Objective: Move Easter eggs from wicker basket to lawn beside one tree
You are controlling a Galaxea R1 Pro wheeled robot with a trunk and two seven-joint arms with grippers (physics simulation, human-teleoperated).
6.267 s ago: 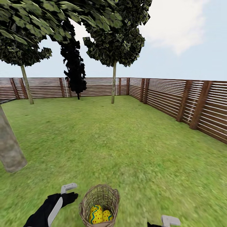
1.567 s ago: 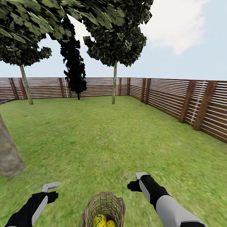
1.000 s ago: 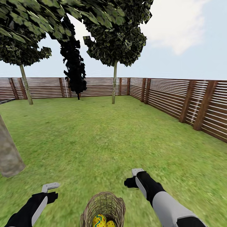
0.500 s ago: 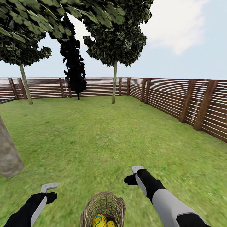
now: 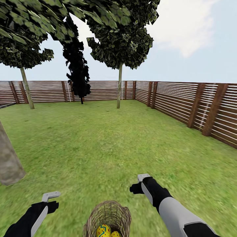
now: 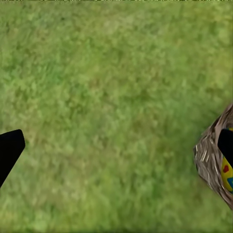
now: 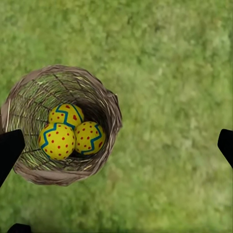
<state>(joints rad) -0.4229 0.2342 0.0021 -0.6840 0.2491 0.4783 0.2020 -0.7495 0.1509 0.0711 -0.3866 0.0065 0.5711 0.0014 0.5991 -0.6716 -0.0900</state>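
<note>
Lawn point(image 5: 108, 141): wide green grass running to a slatted wooden fence point(image 5: 184, 102) from 10 to 3 o'clock.

Tree point(image 5: 9, 161): thick mottled trunk at 9 o'clock, well apart from the basket; the likely drop point, in my judgement. Thin-trunked trees point(image 5: 119, 89) stand far off at 12 o'clock.

Right gripper point(image 5: 141, 184): at 1 o'clock of the basket, above the grass. Over the last seconds the right arm came up from the picture's lower edge and drifted inward toward the basket. Its wrist view looks nearly straight down into the basket, fingers spread wide with nothing between them.

Left gripper point(image 5: 50, 198): at 10 o'clock of the basket, fingers parted and empty, held roughly as a second ago.

Wicker basket point(image 7: 63, 126): upright on the grass between the arms.

Three Easter eggs point(image 7: 70, 131): all clustered on the basket floor, touching. None removed yet; the right arm's approach suggests the first pick is being lined up.
</note>
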